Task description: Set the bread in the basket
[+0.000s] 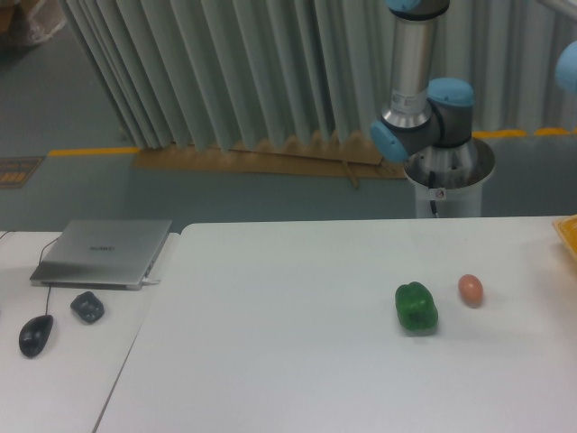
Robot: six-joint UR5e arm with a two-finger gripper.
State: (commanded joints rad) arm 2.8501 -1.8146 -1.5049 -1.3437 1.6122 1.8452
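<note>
Arm base [424, 117] stands behind table [297, 361]; gripper out of frame, so can't tell its state; bread not visible; basket [569, 231] only a yellow corner at right edge; green pepper [416, 307] just beside egg [470, 290]; laptop [103, 253], mouse [35, 335] at left.

Soft, even light; slight blur

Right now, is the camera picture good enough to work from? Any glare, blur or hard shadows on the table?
Fixed camera: lighting is soft and even, with no glare on the table; the pepper and egg cast only faint shadows. The image is slightly soft overall. The basket is cut off at the right edge, and neither bread nor pincer is in frame.
</note>
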